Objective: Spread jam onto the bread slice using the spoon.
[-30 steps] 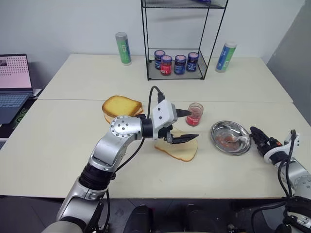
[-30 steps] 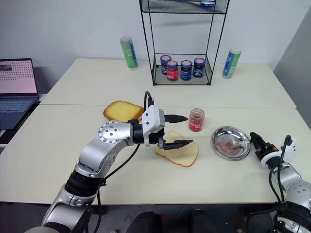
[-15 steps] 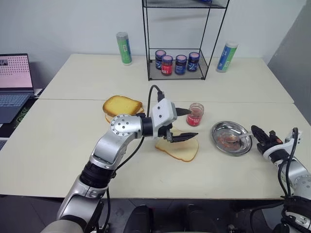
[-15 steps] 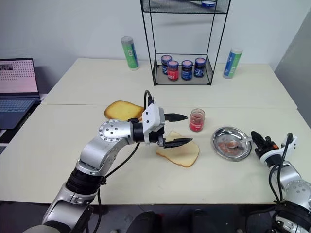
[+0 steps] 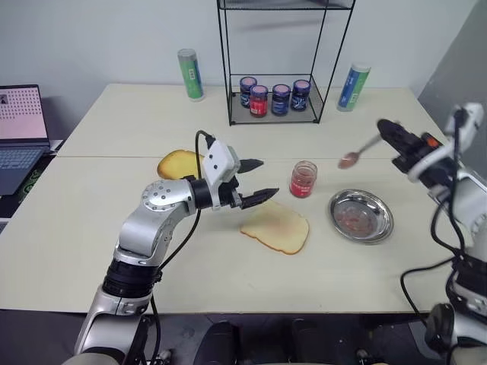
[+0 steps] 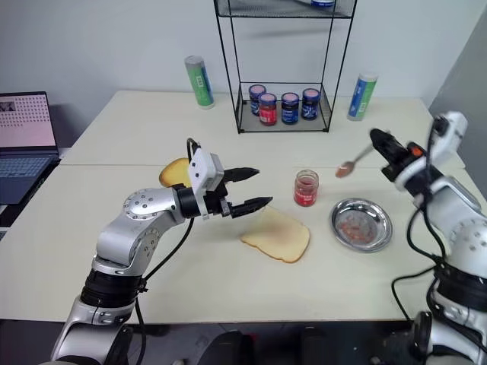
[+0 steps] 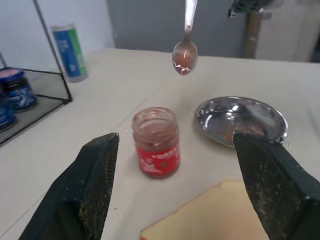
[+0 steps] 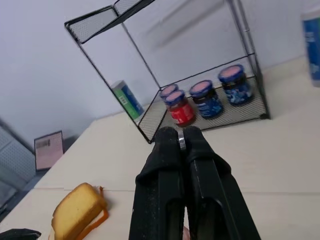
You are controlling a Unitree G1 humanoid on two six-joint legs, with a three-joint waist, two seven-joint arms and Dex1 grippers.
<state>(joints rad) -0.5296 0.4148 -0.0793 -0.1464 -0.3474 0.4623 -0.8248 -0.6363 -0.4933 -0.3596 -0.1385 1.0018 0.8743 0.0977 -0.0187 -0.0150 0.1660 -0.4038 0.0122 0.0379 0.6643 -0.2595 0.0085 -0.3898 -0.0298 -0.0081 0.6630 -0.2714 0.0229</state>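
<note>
The right tool (image 5: 386,133) is up in the air over the right side of the worktop (image 5: 91,251). Its two black fingers (image 8: 170,165) are pressed together on the handle of the spoon (image 5: 358,154). The spoon points down toward the middle of the worktop. There is a bit of pink jam in its bowl. The spoon hangs above the worktop, between the jam (image 5: 303,179) and the round steel dish (image 5: 361,216), and touches neither.

The jam is red-pink and sits in a small clear jar with no lid. The jar stands upright near the middle of the worktop, just behind the bread slice (image 5: 276,227). The bread slice lies flat on the worktop with a faint pink smear on top. The steel dish sits to the right of the bread and has some pink bits in it.

The left tool (image 5: 254,181) floats just left of the bread slice. Its fingers are wide apart and hold nothing. It points toward the jar.

Golden toast (image 5: 179,163) lies behind the left arm. A wire rack (image 5: 275,68) stands at the back with four small dark-lidded jars (image 5: 275,96) in it. A green can (image 5: 189,74) and a blue and green can (image 5: 351,87) stand on each side of the rack. A laptop (image 5: 21,129) sits far to the left.
</note>
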